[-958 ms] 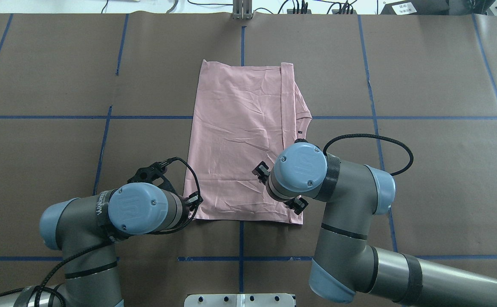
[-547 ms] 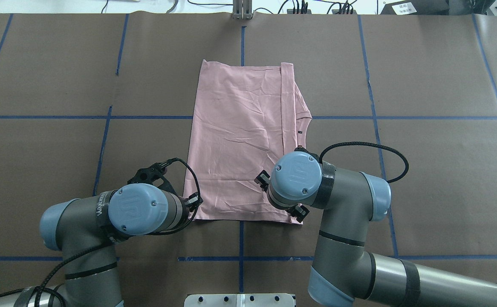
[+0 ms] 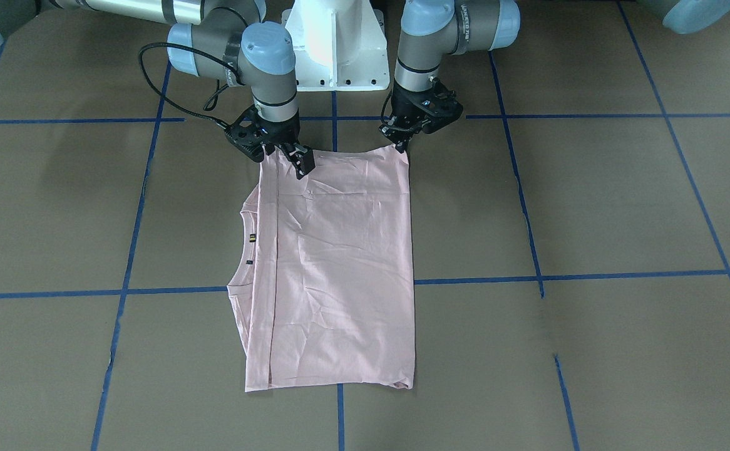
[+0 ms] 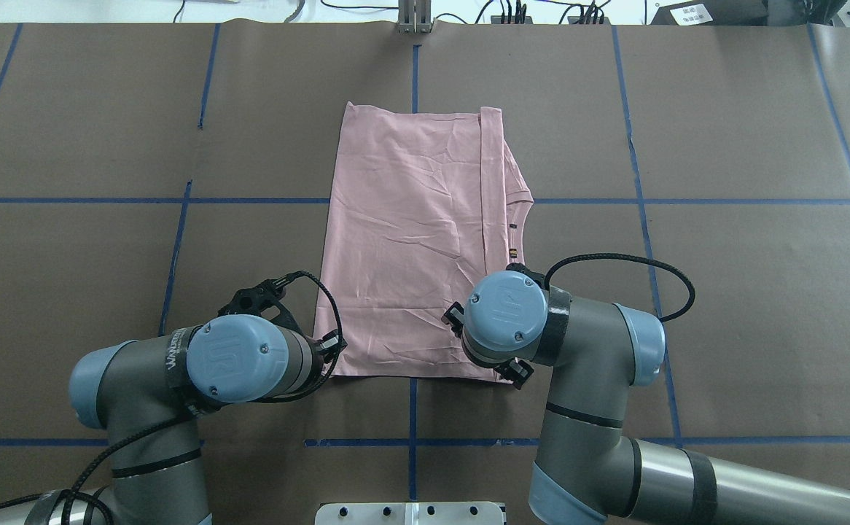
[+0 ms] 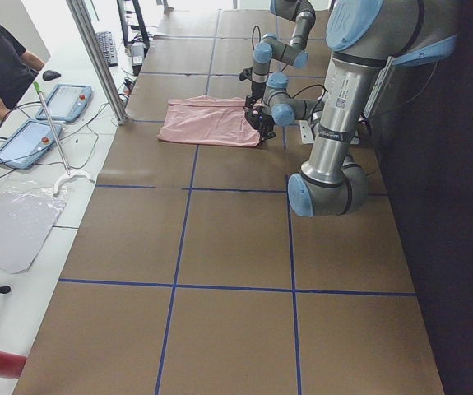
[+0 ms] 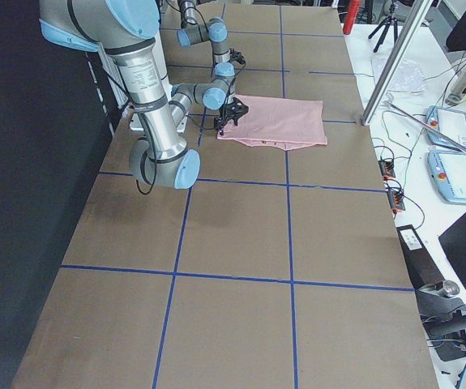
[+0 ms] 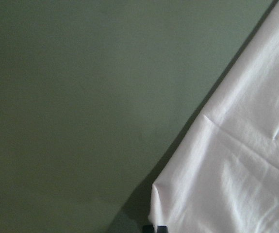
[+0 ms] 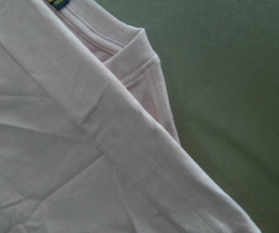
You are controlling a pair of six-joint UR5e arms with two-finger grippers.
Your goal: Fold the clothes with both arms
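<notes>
Landmark: the white pedestal base (image 3: 334,44) stands at the robot's edge of the brown table (image 4: 724,292); the places below are told from it.

T-shirt: the pale pink T-shirt (image 4: 410,240) lies flat on the table straight out from the pedestal base. It is folded into a long rectangle that runs away from the base, plain wrinkled side up.

Shirt's right side: a narrow folded strip runs the length of the cloth. Beyond it the neckline and a small neck label (image 3: 251,237) peek out, roughly halfway along the shirt from the base.

Left gripper: the left gripper (image 3: 400,147) is at the shirt corner nearest the pedestal base on the robot's left. Its fingers look pinched together on that corner, which the left wrist view shows bunched and raised slightly off the table.

Right gripper: the right gripper (image 3: 283,156) stands over the shirt end nearest the base, on the robot's right. Its fingers are spread wide apart above the folded strip; whether they touch the cloth cannot be told.

Left arm: the left arm (image 4: 141,379) reaches out from the base's left side, wrist bent down.

Right arm: the right arm (image 4: 600,350) reaches from the base's right side, with its wrist cap over the near right part of the shirt.

Tape lines: blue tape lines (image 4: 68,200) grid the table, and one runs from the base under the shirt.
</notes>
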